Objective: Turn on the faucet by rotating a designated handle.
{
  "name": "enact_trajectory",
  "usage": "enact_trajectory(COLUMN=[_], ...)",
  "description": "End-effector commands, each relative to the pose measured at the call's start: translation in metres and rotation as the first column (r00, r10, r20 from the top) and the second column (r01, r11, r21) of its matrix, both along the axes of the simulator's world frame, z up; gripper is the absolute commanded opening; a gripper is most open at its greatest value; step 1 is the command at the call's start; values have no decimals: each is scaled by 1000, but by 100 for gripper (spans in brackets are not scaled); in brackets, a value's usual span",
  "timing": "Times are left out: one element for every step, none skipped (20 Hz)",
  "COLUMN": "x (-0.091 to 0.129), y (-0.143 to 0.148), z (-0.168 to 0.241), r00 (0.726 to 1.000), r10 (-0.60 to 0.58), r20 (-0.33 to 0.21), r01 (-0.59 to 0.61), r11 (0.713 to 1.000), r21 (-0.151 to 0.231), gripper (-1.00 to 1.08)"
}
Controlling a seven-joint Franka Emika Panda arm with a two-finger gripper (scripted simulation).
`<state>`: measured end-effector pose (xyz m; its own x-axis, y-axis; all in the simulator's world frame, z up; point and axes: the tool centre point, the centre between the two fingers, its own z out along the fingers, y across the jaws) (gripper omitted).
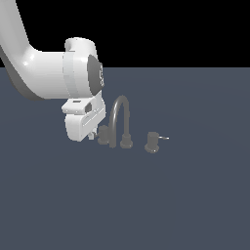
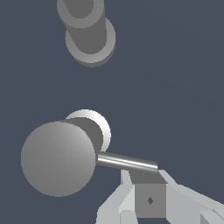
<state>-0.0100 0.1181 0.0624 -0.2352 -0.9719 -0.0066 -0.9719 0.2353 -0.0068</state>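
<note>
The faucet's arched gooseneck spout (image 1: 119,117) stands on its round base between two short knobs. The handle (image 1: 103,135) is the knob on the exterior view's left, partly hidden behind my gripper (image 1: 93,135). In the wrist view the handle (image 2: 58,158) is seen from above, with its shiny silver lever pin (image 2: 127,162) sticking sideways. My gripper (image 2: 146,180) is shut and empty, its fingertips right against the outer end of the pin. The spout base (image 2: 89,33) also shows in the wrist view, beyond the handle.
The other knob (image 1: 152,142), with a bright whitish tip on its pin (image 1: 166,138), stands to the exterior view's right of the spout. Everything rests on a flat dark blue-grey surface (image 1: 146,205). My white arm (image 1: 44,73) reaches in from the upper left.
</note>
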Motion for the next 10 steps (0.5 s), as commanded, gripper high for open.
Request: enact_trajectory(x=[0, 0, -1, -1, -2, -2, -3, -4, -4, -4], y=[1, -6, -13, -20, -27, -34, -41, -48, -55, -55], z=[0, 0, 0, 0, 0, 0, 0, 0, 1, 1], r00=[1000, 1000, 1000, 1000, 1000, 1000, 1000, 1000, 1000, 1000], r10=[2, -1, -3, -6, -9, -11, -14, -17, -20, -20], r20=[0, -1, -2, -3, -4, -5, -6, -7, -8, -8], r01=[-2, 1, 3, 6, 9, 11, 14, 17, 20, 20], r11=[1000, 1000, 1000, 1000, 1000, 1000, 1000, 1000, 1000, 1000], r21=[-1, -1, -2, -2, -3, -3, -4, -4, -5, -5], gripper=[-100, -100, -100, -100, -100, -100, -100, -100, -100, -100])
